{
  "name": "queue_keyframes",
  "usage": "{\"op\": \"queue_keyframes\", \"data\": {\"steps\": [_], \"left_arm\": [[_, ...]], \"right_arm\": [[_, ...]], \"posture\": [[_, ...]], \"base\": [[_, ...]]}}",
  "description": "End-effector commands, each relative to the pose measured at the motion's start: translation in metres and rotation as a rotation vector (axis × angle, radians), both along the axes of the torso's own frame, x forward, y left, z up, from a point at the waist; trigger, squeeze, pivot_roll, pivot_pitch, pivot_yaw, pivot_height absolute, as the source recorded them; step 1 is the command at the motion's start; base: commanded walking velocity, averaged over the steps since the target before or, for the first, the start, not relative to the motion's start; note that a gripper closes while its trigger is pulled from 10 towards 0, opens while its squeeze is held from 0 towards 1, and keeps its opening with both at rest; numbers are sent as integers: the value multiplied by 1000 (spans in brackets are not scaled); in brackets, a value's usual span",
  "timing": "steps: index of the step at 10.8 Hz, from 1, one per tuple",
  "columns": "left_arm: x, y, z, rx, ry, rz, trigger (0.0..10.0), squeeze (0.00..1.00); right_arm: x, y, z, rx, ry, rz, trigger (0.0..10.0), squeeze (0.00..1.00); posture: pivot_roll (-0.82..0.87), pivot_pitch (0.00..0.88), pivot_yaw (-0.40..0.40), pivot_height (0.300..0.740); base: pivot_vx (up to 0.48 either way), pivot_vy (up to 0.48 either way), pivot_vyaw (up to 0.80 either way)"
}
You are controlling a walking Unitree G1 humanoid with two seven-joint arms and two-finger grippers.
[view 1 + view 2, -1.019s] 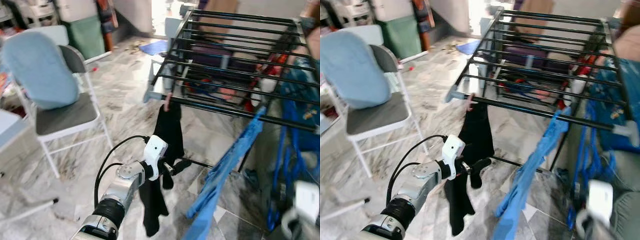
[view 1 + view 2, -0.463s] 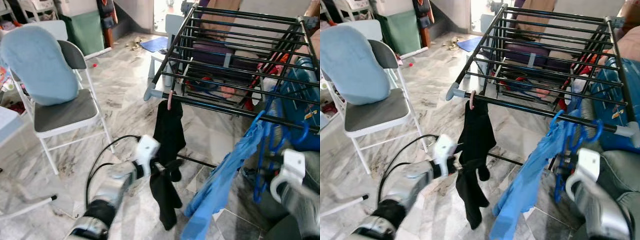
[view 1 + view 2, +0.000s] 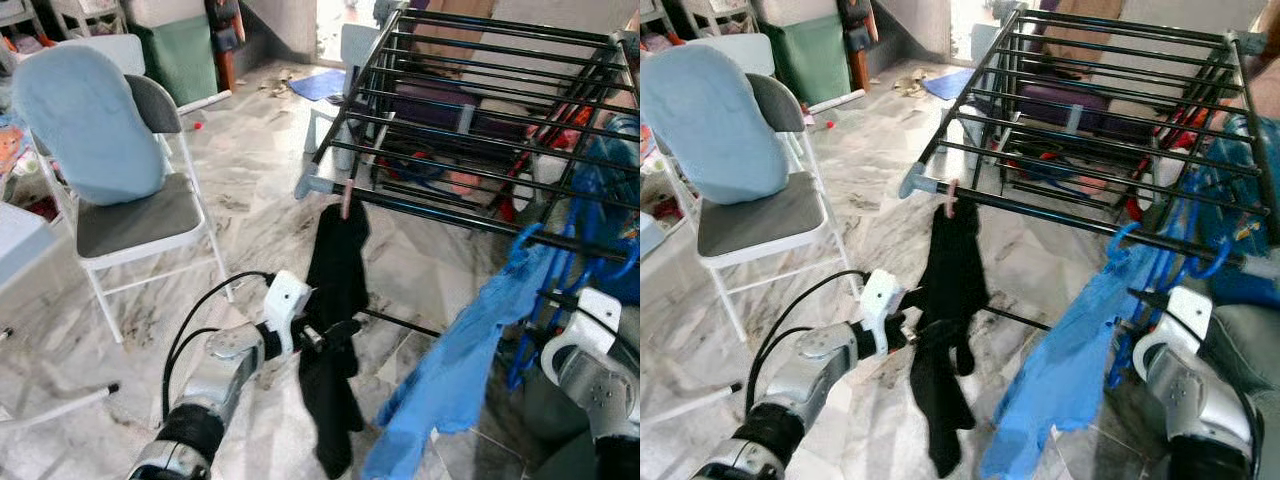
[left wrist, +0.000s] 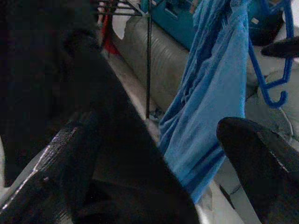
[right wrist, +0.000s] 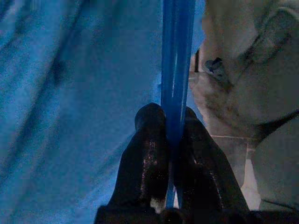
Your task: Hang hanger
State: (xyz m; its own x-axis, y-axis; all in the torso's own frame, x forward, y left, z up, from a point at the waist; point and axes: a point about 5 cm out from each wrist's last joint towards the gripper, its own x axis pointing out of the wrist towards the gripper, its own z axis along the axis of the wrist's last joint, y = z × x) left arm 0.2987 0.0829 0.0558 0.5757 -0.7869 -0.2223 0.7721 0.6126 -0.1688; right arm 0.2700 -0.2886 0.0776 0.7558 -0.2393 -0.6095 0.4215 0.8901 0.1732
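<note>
A: What's the biggest thing ahead?
B: A black drying rack [image 3: 480,110] with many parallel rails, standing on marble floor [image 3: 250,180]. To the robot's left is a folding chair [image 3: 140,215] with a pale blue cushion [image 3: 85,120] leaning on its back.

A: And what hangs on the rack?
B: A black garment [image 3: 335,300] hangs from a pink hook on the front rail. Near it, toward the robot's right, a blue cloth [image 3: 460,360] hangs from a blue hanger [image 3: 1160,250], whose hook is up beside the front rail.

A: Where are the 2 grippers?
B: The left gripper [image 3: 335,335] is against the black garment, about halfway down it. The right gripper [image 5: 170,123] is low, just beside the blue cloth.

A: Do the wrist cameras add anything?
B: Yes. The right wrist view shows its 2 fingers clenched on the hanger's thin blue bar, which the head views do not make plain. The left wrist view shows its fingers [image 4: 257,158] spread apart, with dark fabric lying over the nearer one and the blue cloth beyond.
</note>
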Motion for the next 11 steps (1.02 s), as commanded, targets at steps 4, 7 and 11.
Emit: {"op": "queue_keyframes", "data": {"steps": [4,7,11], "left_arm": [[0,-3,4,-2,-9,-22,10000,0],[-3,-4,2,-5,-3,-28,10000,0],[-4,-6,1,0,-11,-47,10000,0]], "right_arm": [[-2,-6,-1,-3,3,-29,10000,0],[-3,4,-8,23,16,59,10000,0],[-6,1,-16,30,31,30,10000,0]], "posture": [[67,0,-60,740],[66,0,-67,740],[63,0,-59,740]], "base": [[0,0,-291],[91,276,0],[68,201,0]]}}
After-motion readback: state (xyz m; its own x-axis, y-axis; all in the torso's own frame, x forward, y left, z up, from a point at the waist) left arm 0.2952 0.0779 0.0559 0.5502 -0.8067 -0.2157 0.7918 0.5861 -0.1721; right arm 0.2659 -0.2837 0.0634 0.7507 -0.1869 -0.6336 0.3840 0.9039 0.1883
